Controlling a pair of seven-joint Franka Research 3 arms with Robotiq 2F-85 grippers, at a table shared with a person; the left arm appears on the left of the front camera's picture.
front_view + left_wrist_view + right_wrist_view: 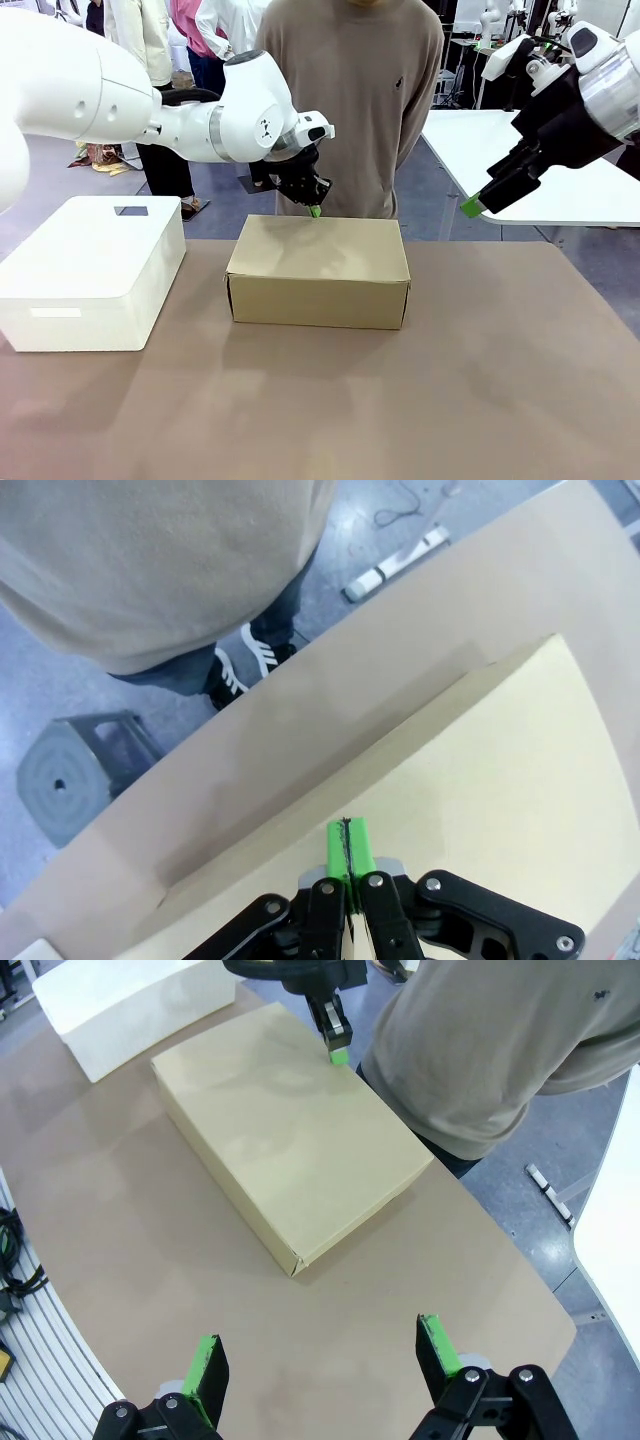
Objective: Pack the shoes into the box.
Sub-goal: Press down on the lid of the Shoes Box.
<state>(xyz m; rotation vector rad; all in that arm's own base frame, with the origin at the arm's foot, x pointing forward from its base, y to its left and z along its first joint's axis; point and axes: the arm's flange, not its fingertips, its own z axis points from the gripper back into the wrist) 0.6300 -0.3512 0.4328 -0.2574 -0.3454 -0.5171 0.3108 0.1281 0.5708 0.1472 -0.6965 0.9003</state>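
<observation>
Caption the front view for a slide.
Left gripper shut, tip at the closed box's far edge; right gripper open, raised aside.

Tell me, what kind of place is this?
Probably a robot demo hall or lab: a white robot arm's left gripper touches a closed tan cardboard box, more white tables stand behind, and people stand around.

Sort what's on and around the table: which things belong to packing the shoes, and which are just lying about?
Part of the job:
- the box, lid down, mid-table
- left gripper, shut, tips at the box lid's far edge
- right gripper, open, held off to the side above the table

Just lying about:
- white bin, open, beside the box
- grey stool on the floor
</observation>
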